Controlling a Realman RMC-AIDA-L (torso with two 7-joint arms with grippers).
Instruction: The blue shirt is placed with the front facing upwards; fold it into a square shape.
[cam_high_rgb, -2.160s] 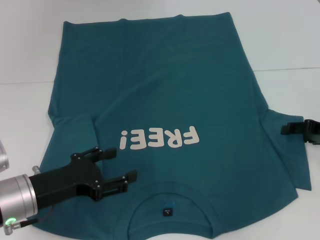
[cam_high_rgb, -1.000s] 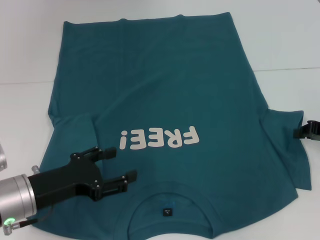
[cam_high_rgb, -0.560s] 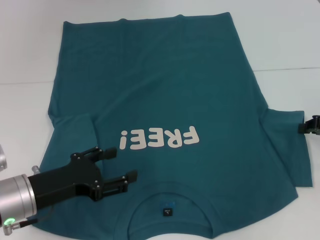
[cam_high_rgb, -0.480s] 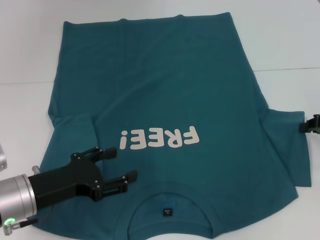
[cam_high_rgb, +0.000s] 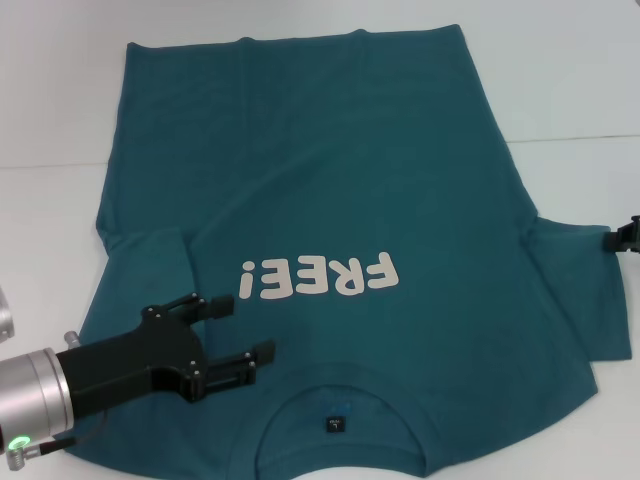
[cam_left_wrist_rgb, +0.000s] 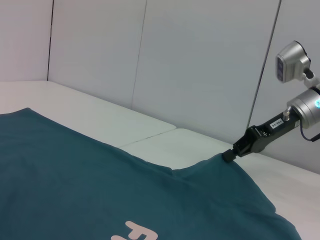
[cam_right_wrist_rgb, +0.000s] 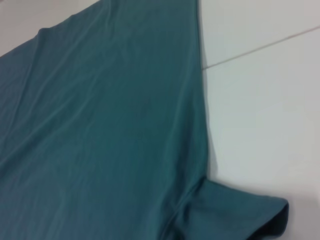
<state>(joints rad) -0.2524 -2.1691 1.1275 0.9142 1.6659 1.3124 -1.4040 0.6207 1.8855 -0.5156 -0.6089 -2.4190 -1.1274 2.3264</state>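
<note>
Across the white table the blue shirt lies limp and light, best pinched at hems; the right gripper clasps its sleeve edge, while the left gripper hovers with fingers spread.

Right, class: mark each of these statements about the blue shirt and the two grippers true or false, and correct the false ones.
1. The blue shirt lies with its "FREE!" print facing up. True.
2. The left gripper is shut on the collar. False: its fingers are open, over the shirt beside the print.
3. The right gripper is at the tip of a sleeve. True; the left wrist view shows it pinching the sleeve edge.
4. The shirt is already folded into a square. False: it is spread out, with only one sleeve tucked over.
5. The neck label is at the edge nearest the robot. True.
</note>
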